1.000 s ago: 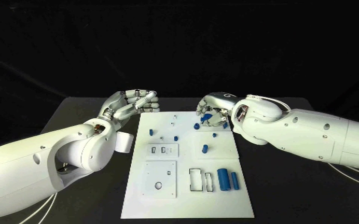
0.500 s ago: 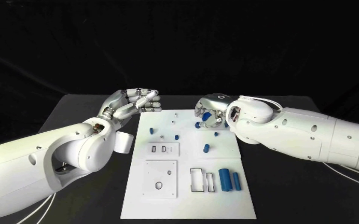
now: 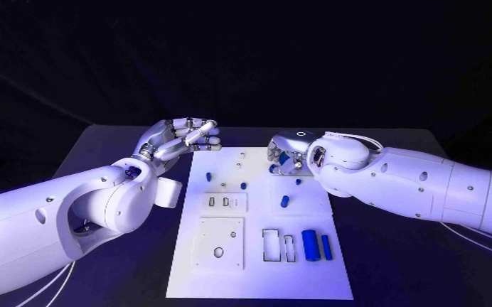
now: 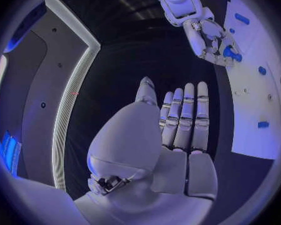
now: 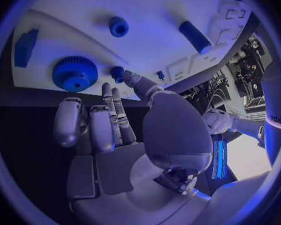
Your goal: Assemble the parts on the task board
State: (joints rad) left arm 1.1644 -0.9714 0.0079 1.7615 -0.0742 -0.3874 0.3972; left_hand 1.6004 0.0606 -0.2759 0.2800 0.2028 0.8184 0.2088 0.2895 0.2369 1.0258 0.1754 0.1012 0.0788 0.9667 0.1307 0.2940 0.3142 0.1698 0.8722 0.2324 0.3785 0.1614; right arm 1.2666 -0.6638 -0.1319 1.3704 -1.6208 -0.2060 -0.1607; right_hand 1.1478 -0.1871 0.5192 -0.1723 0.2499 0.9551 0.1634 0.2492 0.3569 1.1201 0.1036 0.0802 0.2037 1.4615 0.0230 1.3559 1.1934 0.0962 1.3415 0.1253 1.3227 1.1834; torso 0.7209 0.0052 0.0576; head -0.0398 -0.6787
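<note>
The white task board lies in the middle of the black table. My right hand hovers over its far right corner, fingers half curled and apart, holding nothing. Just past its fingertips a large blue gear lies flat on the board, with a small blue gear beside it. The left wrist view shows the same gear under the right hand. My left hand floats off the board's far left corner, its fingers straight and together, with nothing in them.
A blue cylinder and a blue bar lie near the board's right front. Small blue pegs stand mid-board. Rectangular slots and a raised plate sit towards the front. Black table flanks both sides.
My right arm has swung inward and the hand has settled a little lower over the gear corner. The left hand has stayed still; it holds nothing throughout.
</note>
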